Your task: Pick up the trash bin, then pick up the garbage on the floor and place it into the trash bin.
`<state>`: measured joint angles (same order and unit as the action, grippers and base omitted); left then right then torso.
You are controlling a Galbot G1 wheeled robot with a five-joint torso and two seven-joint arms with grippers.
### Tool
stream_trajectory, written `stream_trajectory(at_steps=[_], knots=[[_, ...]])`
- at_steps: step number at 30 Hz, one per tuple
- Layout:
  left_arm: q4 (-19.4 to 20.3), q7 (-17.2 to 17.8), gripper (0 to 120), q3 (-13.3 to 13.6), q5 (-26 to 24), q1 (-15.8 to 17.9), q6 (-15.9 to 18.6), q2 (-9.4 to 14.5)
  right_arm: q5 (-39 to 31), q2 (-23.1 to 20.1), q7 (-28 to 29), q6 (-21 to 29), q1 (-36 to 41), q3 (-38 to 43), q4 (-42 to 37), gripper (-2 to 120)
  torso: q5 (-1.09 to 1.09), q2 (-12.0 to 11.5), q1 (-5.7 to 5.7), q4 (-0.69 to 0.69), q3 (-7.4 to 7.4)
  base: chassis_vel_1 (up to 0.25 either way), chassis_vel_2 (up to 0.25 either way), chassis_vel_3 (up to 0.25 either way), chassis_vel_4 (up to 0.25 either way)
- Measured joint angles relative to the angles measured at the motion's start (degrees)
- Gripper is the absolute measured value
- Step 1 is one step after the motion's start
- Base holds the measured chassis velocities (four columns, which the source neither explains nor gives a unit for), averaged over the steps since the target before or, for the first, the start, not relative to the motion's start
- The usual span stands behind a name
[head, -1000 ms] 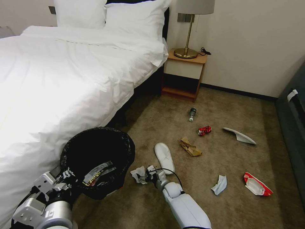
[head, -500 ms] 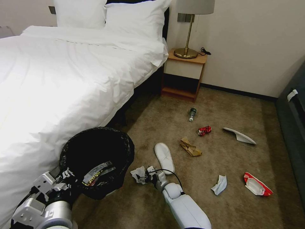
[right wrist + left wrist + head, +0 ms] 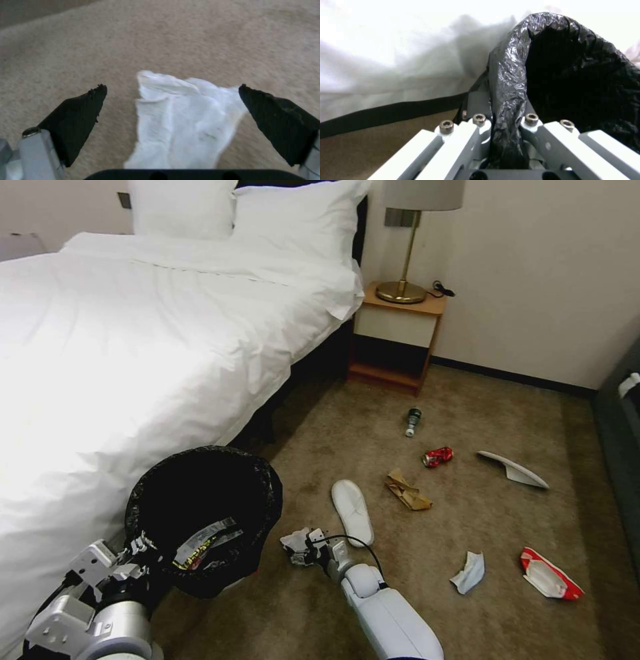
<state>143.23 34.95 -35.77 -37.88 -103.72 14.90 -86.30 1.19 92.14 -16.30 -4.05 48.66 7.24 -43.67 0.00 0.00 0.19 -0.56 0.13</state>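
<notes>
Beige carpet; right gripper [image 3: 171, 110] spread wide around crumpled tissue [image 3: 186, 120], trash bin [image 3: 203, 507] at 9 o'clock pinched at its rim by left gripper [image 3: 501, 122]: likely light, soft, best nipped mid-fold.

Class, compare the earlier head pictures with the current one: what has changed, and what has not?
Only the robot's whole body turned slightly left, sliding the whole room rightward. The left gripper stays clamped on the trash bin rim; the right gripper stays open around the white tissue. Floor litter hasn't moved.
</notes>
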Motion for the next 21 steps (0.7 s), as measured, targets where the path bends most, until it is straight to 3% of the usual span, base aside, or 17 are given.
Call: stream_trajectory(at_steps=[12, 21], knots=[[0.0, 0.0, 4, -0.16, 0.09, -0.56, -0.1, 0.0, 0.24, -0.01, 1.69, 1.64, -0.34, -0.2, 0.5, 100, 0.0, 0.0, 0.0, -0.01, 0.0, 0.0, 0.0, 0.0, 0.0], [0.0, -0.06, 4, -0.1, 0.16, -0.76, -0.09, -0.05, 0.7, 0.0, 4.81, 6.69, -1.35, 1.2, 1.56, 100, -0.01, 0.0, 0.0, -0.01, 0.0, 0.0, 0.0, 0.0, 0.0]])
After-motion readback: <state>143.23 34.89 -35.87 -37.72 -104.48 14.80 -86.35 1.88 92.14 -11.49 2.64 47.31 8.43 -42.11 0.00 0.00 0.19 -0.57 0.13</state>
